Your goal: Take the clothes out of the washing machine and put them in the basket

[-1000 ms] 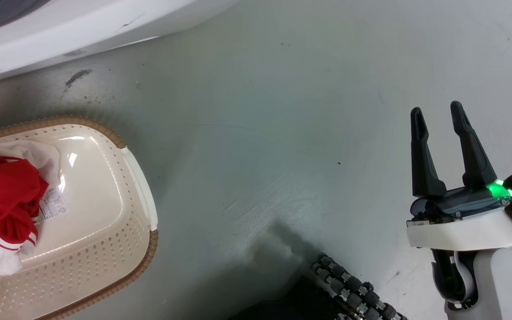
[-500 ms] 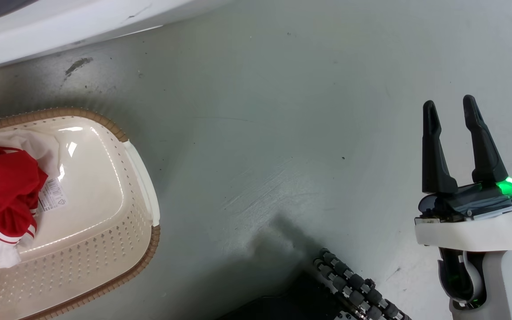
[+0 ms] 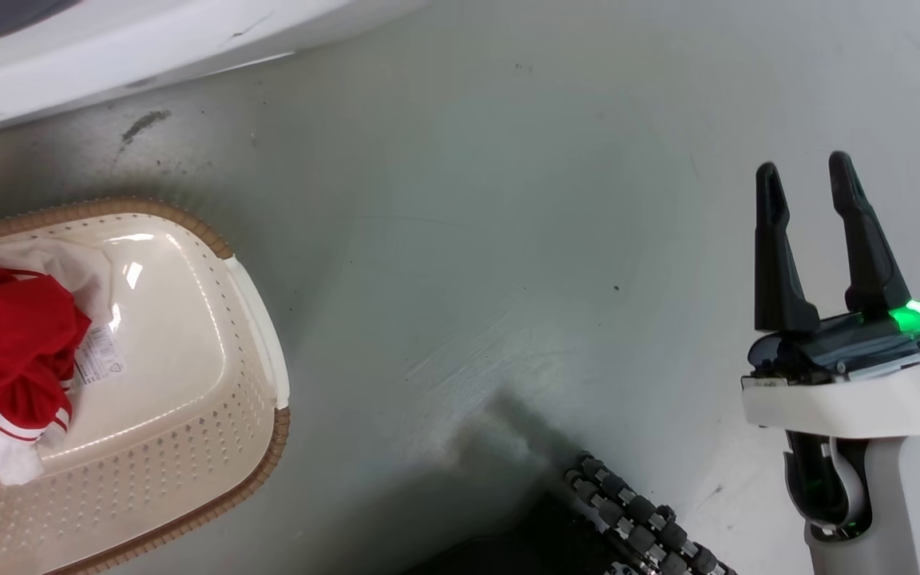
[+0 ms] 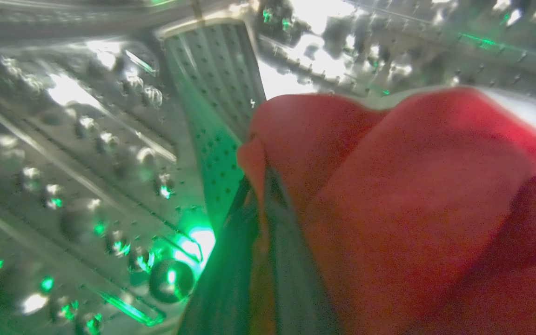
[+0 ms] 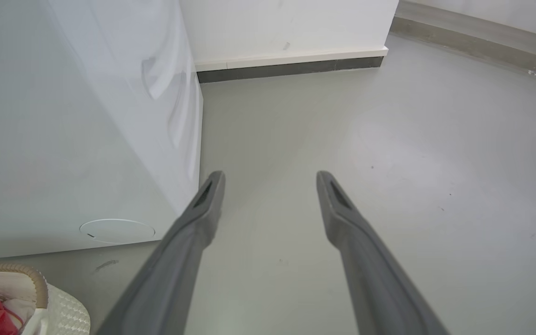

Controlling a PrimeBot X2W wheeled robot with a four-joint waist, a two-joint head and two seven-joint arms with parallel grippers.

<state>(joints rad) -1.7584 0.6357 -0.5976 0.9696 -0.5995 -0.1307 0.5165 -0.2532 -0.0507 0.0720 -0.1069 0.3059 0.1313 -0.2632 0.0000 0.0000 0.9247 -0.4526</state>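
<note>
Grey floor point(image 3: 468, 239) w/ washing machine point(image 3: 148, 48) top-left. Basket point(image 3: 188, 447) at left holds red clothes point(image 3: 5, 343) at its left end. L gripper point(image 4: 259, 204) is inside the steel drum point(image 4: 86, 139), jaws nearly closed, pinching a red garment point(image 4: 412, 186). R gripper point(image 3: 804, 169) is far right over bare floor, 2 fingers spread, holding nothing.

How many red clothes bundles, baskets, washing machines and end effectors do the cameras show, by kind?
Red clothes bundles: 2
Basket: 1
Washing machine: 1
End effectors: 2, left end effector and right end effector
Total: 6
</note>
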